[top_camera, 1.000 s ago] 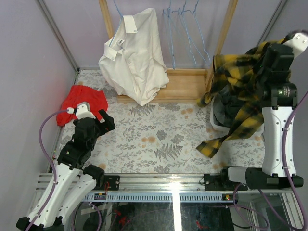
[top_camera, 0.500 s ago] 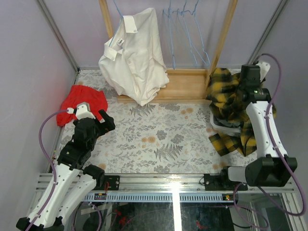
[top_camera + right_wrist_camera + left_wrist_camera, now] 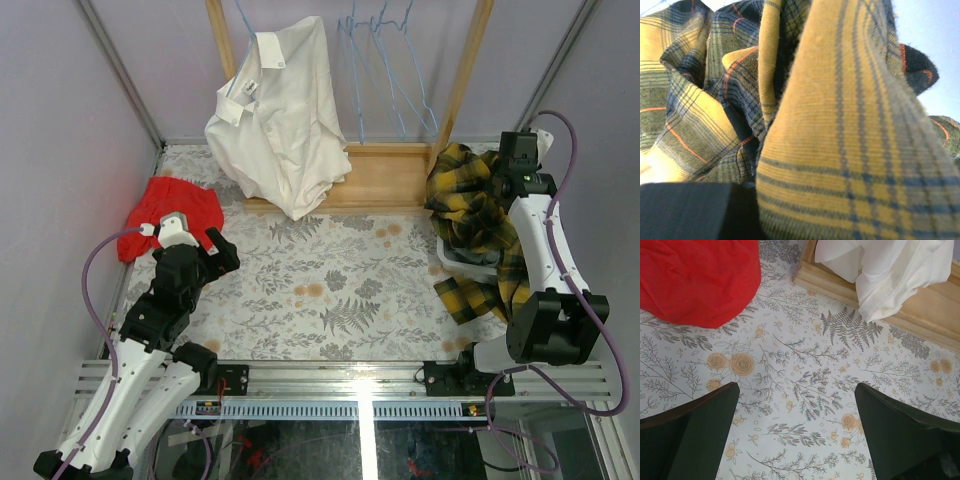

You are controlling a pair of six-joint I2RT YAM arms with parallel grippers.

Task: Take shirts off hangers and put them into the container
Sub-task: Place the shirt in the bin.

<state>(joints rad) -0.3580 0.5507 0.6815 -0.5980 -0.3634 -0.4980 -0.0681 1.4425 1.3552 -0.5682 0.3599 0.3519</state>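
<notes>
The floral table [image 3: 330, 290] carries a wooden rack [image 3: 385, 175] at 12 o'clock. A white shirt [image 3: 275, 110] hangs at the rack's left end, beside bare blue hangers [image 3: 385, 60]. The plaid shirt [image 3: 480, 210] lies heaped over the white container [image 3: 462, 260] at 3 o'clock, part of it trailing onto the table toward 5. A red cloth [image 3: 170, 205] sits at 9. The right gripper [image 3: 510, 170] pinches the plaid shirt. The left gripper [image 3: 797, 437] is spread wide, holding nothing.
</notes>
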